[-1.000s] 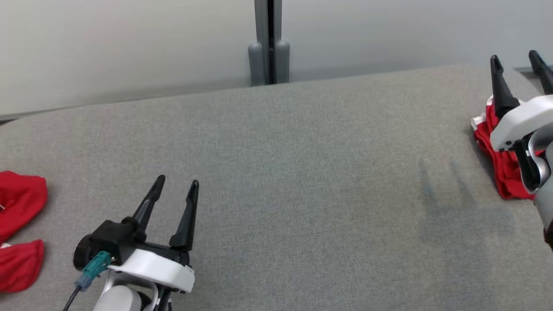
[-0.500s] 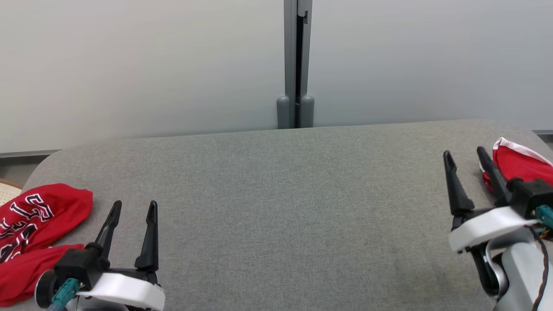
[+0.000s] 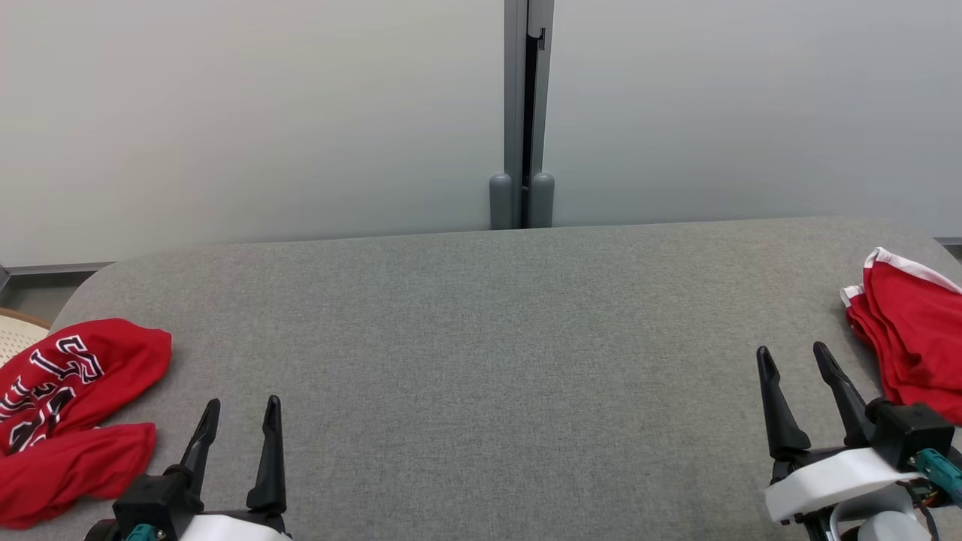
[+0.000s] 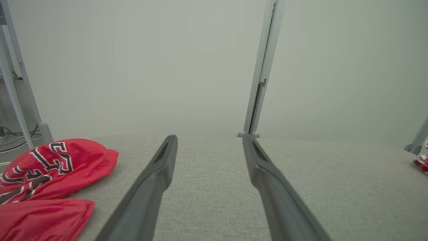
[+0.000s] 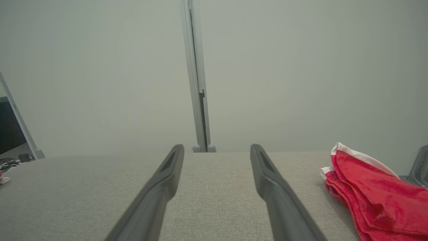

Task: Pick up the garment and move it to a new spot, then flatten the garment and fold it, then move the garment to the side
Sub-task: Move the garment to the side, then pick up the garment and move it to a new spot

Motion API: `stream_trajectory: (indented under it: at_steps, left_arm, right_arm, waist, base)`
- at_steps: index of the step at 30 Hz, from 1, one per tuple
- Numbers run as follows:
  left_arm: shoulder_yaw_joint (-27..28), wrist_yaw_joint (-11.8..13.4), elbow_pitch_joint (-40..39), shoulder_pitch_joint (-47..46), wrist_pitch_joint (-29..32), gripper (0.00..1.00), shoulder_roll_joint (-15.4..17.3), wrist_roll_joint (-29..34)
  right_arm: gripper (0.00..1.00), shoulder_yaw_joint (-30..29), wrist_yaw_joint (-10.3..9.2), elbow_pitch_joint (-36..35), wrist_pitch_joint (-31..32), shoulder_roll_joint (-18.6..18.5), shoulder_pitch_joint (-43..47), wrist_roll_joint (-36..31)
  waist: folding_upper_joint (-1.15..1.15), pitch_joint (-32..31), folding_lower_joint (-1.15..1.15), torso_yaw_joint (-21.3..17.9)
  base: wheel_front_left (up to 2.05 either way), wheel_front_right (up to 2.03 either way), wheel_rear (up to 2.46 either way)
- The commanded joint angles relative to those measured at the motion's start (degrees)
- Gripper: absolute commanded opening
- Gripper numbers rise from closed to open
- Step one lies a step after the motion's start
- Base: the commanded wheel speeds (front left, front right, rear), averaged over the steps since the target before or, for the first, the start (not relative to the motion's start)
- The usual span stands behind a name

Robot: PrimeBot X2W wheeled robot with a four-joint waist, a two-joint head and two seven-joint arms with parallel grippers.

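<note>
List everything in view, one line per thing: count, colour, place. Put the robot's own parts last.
Table: one, grey fabric top with rounded corners, across the foreground.
Crumpled garment: one, red with black-and-white lettering, on the left end.
Folded garment: one, red with white trim, on the right end.
Partition panels: two, pale grey, behind, joined at a grey post.
Woven item: one, cream, past the left corner; too little shows to name it.
Left gripper: one, dark fingers, open, lower left, holding nothing.
Right gripper: one, dark fingers, open, lower right, holding nothing.
</note>
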Motion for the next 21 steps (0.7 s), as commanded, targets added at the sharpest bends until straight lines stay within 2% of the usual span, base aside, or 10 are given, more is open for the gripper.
stream_trajectory:
  at_steps: [1,7,12,18,21]
  left_arm:
    - [0.3,0.0,-0.1,0.2,-0.2,1.00,0.0,0.6]
    - [0.4,-0.6,-0.3,-0.4,-0.2,1.00,-0.2,1.2]
    - [0.4,-0.7,0.3,-0.9,-0.2,1.00,0.3,1.6]
    - [1.2,-0.3,0.6,-1.3,0.2,1.00,1.5,1.3]
    - [1.3,-0.1,0.4,-1.8,1.0,1.00,2.1,1.4]
  right_arm:
    - [1.00,-0.1,-0.02,-0.4,-0.1,0.0,0.5,-0.5]
    - [1.00,0.0,-0.02,-0.6,-0.1,0.2,0.5,-0.7]
    - [1.00,-0.1,-0.02,-0.6,-0.1,0.6,0.7,-0.8]
    - [1.00,0.0,-0.02,-0.8,-0.1,1.8,0.8,0.1]
    - [1.00,-0.1,-0.02,-0.8,-0.1,2.2,0.9,0.4]
  waist:
    - [0.00,0.0,0.00,0.0]
    - [0.00,0.0,0.00,0.4]
    - [0.00,0.1,0.00,2.3]
    - [0.00,0.1,0.00,7.5]
    - [0.00,0.2,0.00,11.6]
  base:
    - [0.00,0.00,0.00]
    - [0.00,0.00,0.00]
    - [0.00,0.00,0.00]
    - [0.00,0.00,0.00]
    - [0.00,0.00,0.00]
